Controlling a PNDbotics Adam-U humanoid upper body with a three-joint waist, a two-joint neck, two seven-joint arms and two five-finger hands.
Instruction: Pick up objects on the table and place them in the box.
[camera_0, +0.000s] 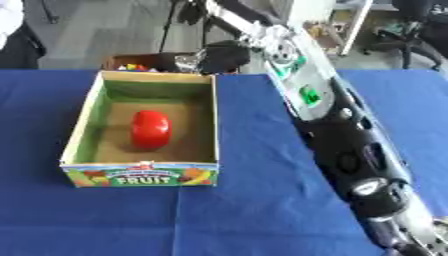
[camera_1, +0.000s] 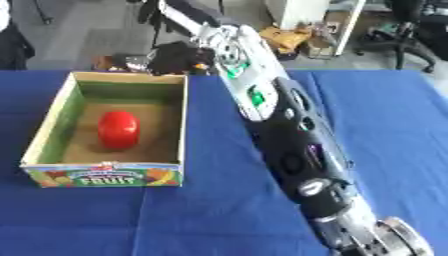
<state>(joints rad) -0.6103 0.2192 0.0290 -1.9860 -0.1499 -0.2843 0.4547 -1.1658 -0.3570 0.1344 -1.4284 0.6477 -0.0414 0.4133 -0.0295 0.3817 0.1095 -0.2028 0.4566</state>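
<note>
Left eye view shows the worktop (camera_0: 245, 210) under a blue cloth filling most of the picture, the largest thing here. No loose object shows on its cloth in either view, so I judge the picking may be nearly done, though parts of the surface lie hidden behind the arm.

Next in size is the robot's right arm (camera_0: 350, 150), black with silver joints and a green-lit panel. It rises from the lower right corner and stretches diagonally up to the far edge of the worktop, passing beside the box without touching it. The reach suggests it is working at or past the far rim.

The box (camera_0: 144, 125), an open cardboard tray with green inner walls and a fruit label on its near side, sits left of centre with its open top upward, which leaves it free to receive things from above.

The right hand (camera_0: 223, 57) appears as a dark mass just beyond the box's far right corner; whether its fingers are curled or straight I cannot tell, nor whether it carries anything. The left hand shows in neither view.

Smallest, a red object (camera_0: 150, 129), rounded, lies on the box floor near its middle, already placed.
</note>
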